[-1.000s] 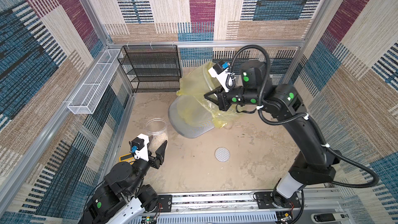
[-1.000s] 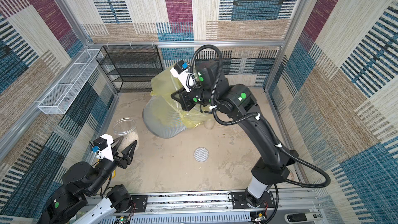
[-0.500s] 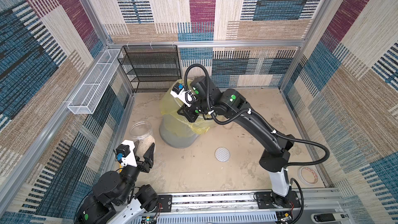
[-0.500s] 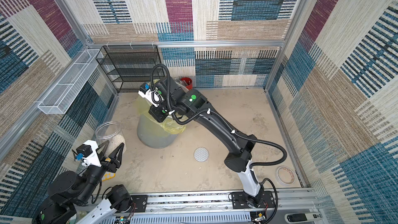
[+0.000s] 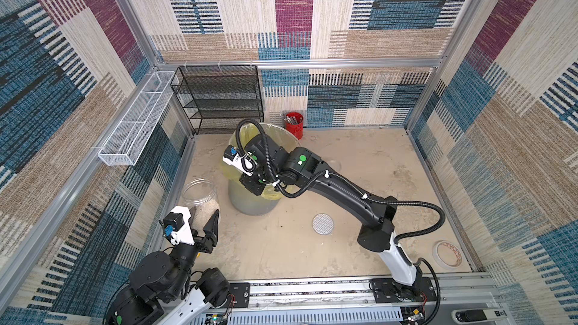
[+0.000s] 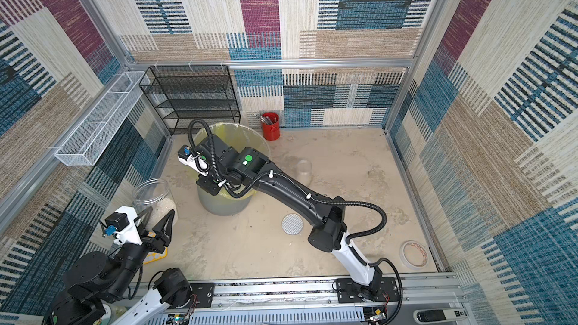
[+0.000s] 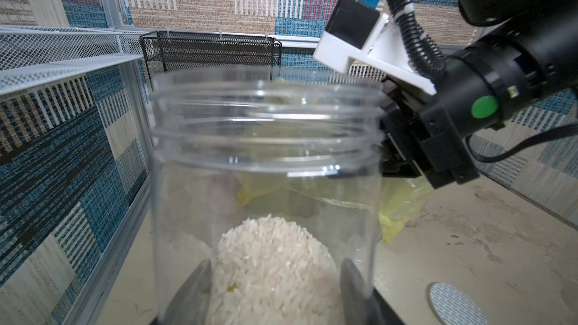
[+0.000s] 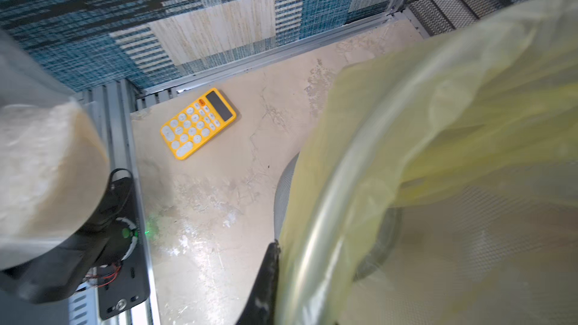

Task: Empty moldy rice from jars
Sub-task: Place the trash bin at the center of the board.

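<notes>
1. Two jars show. One large jar [image 5: 200, 189] holding the moldy rice [image 7: 272, 261] is near the left wall, and one small jar [image 6: 304, 168] stands on the tabletop [image 5: 359, 151] right of the single bin [image 5: 250, 206].
2. The left tool [image 5: 205, 211] is partly open, its fingers clamped on the large jar's lower sides. The right tool [image 5: 254, 189] is closed, pinching the bin's yellow-lined rim.
3. The large jar is upright, its long axis vertical and its mouth up, with rice heaped in its bottom. The small jar also looks upright.

Small jar [image 5: 335, 164] seems half hidden behind the right arm [image 5: 344, 192].
</notes>
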You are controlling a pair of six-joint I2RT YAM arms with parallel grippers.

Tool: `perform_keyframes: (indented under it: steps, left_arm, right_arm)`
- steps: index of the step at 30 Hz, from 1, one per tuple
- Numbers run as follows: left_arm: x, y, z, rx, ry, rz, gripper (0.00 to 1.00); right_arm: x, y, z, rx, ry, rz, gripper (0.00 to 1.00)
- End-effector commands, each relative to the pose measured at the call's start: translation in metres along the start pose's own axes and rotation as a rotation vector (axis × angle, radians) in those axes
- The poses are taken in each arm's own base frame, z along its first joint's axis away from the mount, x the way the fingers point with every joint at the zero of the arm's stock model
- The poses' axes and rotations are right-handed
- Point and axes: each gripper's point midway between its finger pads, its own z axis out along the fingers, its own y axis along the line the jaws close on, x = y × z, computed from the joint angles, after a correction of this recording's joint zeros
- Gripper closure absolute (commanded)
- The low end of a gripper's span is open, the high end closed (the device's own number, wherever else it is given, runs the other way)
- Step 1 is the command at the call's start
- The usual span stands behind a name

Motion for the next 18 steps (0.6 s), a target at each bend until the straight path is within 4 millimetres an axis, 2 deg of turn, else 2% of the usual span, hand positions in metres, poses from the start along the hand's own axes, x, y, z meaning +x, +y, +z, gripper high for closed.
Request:
perform_keyframes:
  steps: [1, 5, 10, 18]
  left_arm:
    - [-0.006, 0.006, -0.004, -0.021, -0.021, -0.030, 0.73]
    - [-0.005, 0.009, -0.007, -0.029, -0.023, -0.034, 0.73]
    - [-0.004, 0.009, -0.007, -0.024, -0.024, -0.037, 0.73]
    - [-0.002, 0.008, -0.005, -0.022, -0.020, -0.035, 0.73]
  right_arm:
    - [0.005, -0.016, 0.016, 0.128, 0.021, -0.025, 0.97]
    - [0.009, -0.011, 0.031, 0.112, 0.030, -0.037, 0.96]
    - [-0.003, 0.001, 0.030, 0.073, -0.016, -0.058, 0.94]
    - [0.004, 0.011, 0.035, 0.043, 0.009, -0.093, 0.87]
